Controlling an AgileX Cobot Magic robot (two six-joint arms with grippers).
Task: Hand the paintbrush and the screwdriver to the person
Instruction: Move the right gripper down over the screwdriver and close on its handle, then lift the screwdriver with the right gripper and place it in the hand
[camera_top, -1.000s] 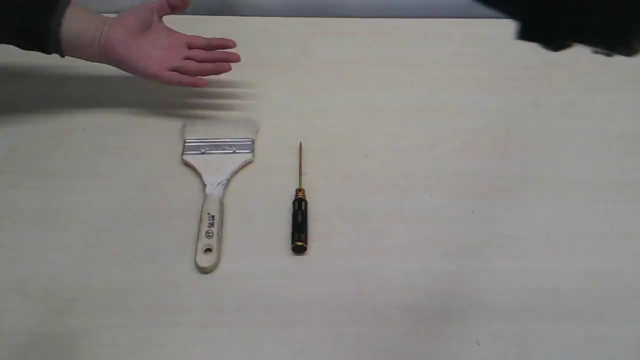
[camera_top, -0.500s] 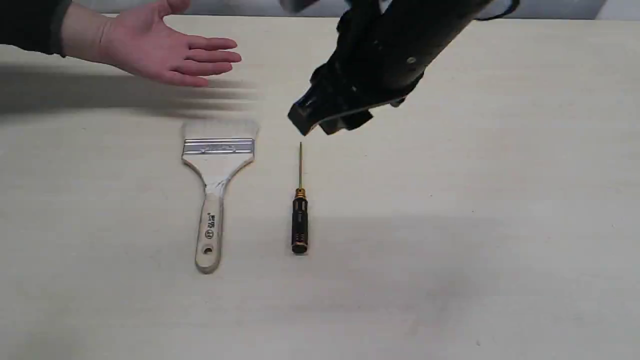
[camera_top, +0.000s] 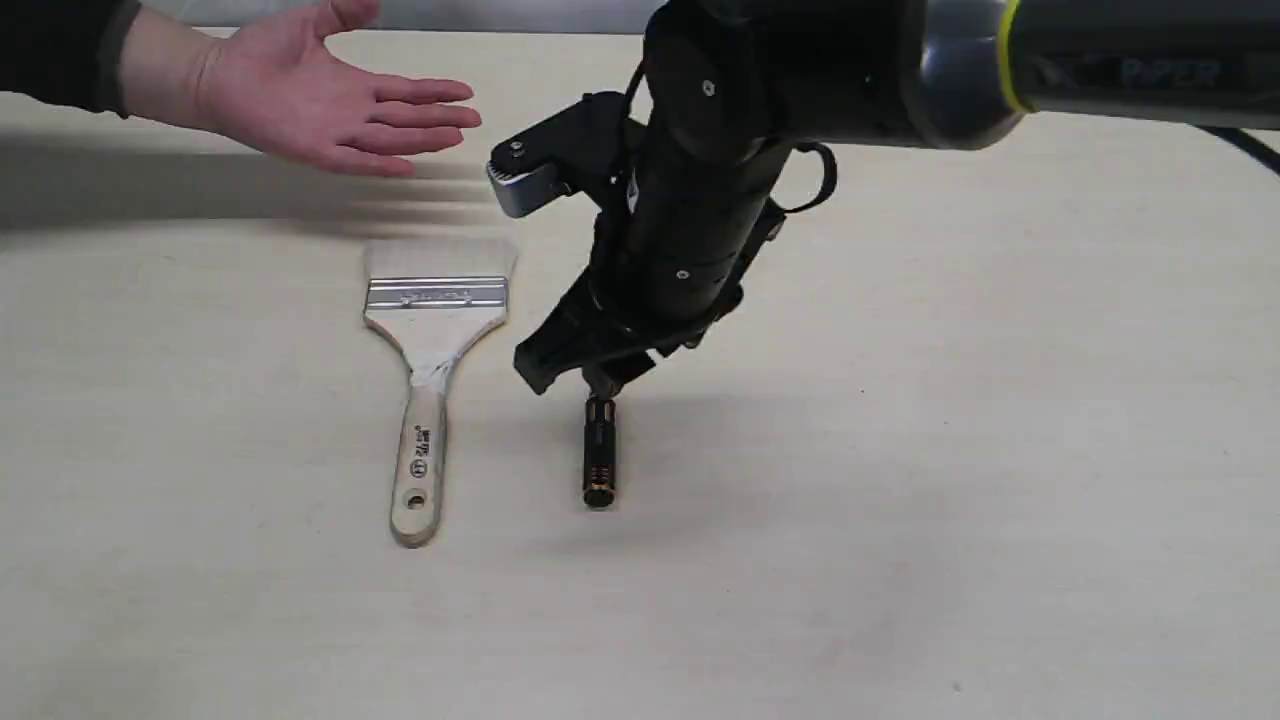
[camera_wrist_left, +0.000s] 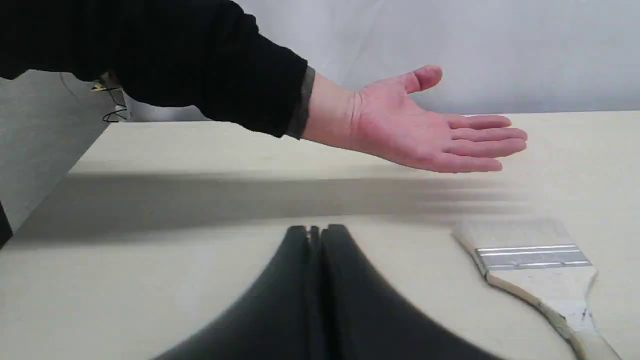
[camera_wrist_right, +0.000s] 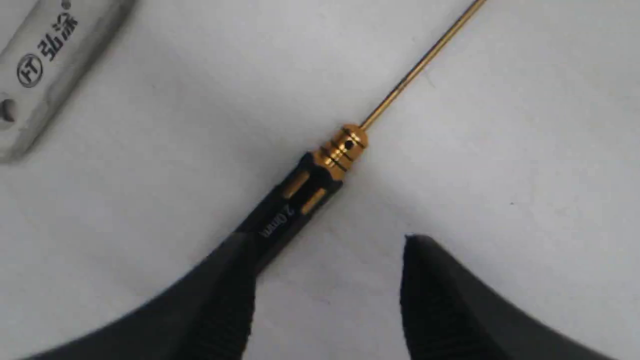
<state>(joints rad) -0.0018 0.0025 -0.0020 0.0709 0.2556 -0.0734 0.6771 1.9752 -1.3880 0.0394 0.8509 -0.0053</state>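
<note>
Hanging over the screwdriver (camera_top: 599, 455), the right hand (camera_top: 582, 382) is partly open and grips nothing. In its wrist view one finger (camera_wrist_right: 220, 295) covers the rear of the black handle, and the other sits off to the side above bare tabletop (camera_top: 1000, 470). The first finger does not touch the handle. The screwdriver lies flat near the middle of the tabletop, its gold shaft pointing toward the far edge and mostly hidden behind the black arm (camera_top: 900, 70) in the exterior view. The brush (camera_top: 432, 330) lies flat just beside it on the left, parallel to it, with its bristles toward the far edge.

Beyond the bristles the person (camera_top: 300, 95) holds an open palm above the tabletop, fingers pointing right — nothing rests in it.

The left hand (camera_wrist_left: 315, 232) is clenched with its fingers pressed together, empty, high over the tabletop and well apart from the brush.

The tabletop is pale cream and matte, with faint grain and a few dark specks. A long band of shadow runs under the forearm, and a softer one spreads below the arm. Behind the far edge stands a plain pale grey wall (camera_wrist_left: 525, 45), and thin dark cables (camera_wrist_left: 112, 107) hang near its left end.
</note>
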